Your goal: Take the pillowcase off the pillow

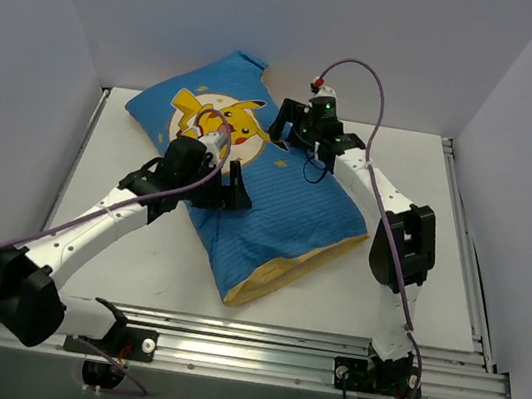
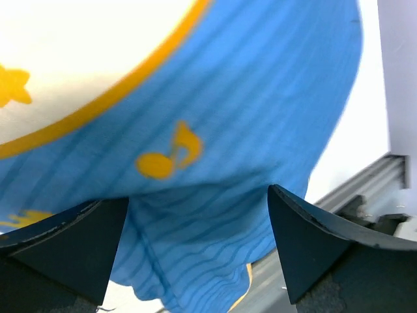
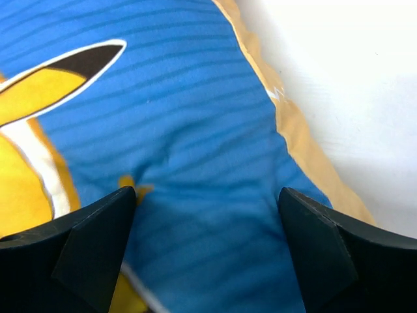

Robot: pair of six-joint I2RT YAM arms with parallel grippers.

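The blue striped pillowcase (image 1: pixel 275 206) with the yellow cartoon character lies stuffed and diagonal on the table, its yellow-lined open end (image 1: pixel 284 275) toward the front. The pillow is hidden inside it. My left gripper (image 1: pixel 227 191) is open over the middle of the case, just below the print. In the left wrist view the gripper (image 2: pixel 197 195) has blue fabric (image 2: pixel 260 98) between its spread fingers. My right gripper (image 1: pixel 291 138) is open over the far edge, beside the character's ear. In the right wrist view it (image 3: pixel 207 190) straddles blue fabric (image 3: pixel 195 117) near the yellow trim (image 3: pixel 293 130).
The white table (image 1: pixel 135 260) is walled by white panels at left, back and right. A metal rail (image 1: pixel 322 355) runs along the front edge, and another rail (image 1: pixel 465 251) along the right side. A purple cable (image 1: pixel 380 86) arcs above the right arm.
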